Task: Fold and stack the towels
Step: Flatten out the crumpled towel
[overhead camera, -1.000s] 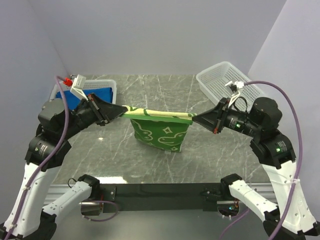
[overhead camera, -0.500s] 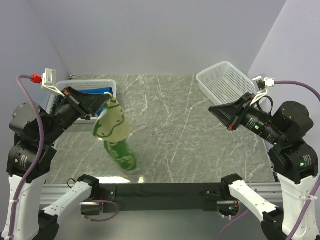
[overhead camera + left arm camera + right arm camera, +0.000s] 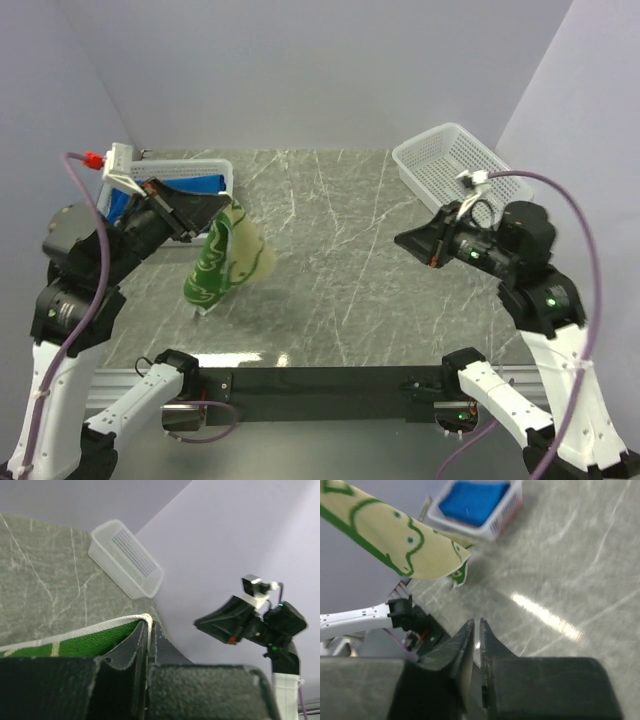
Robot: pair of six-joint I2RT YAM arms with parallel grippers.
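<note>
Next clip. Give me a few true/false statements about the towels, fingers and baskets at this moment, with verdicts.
1. The left fingers grip the patterned towel. True.
2. The right fingers hold a towel corner. False: they hold nothing.
3. A blue towel lies in the left basket. True.
4. The patterned towel is folded flat. False: it hangs loose from the left fingers.
5. The right basket holds a pink towel. False: no towel shows in it.

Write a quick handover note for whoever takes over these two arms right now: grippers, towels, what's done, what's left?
Left gripper: shut on the yellow-green towel, which dangles bunched over the left of the table.
Right gripper: shut, empty, raised on the right.
Blue towel: folded in the white basket at far left.
Done: only that one looks folded.
Left: lay out, fold and stack the hanging towel.
</note>
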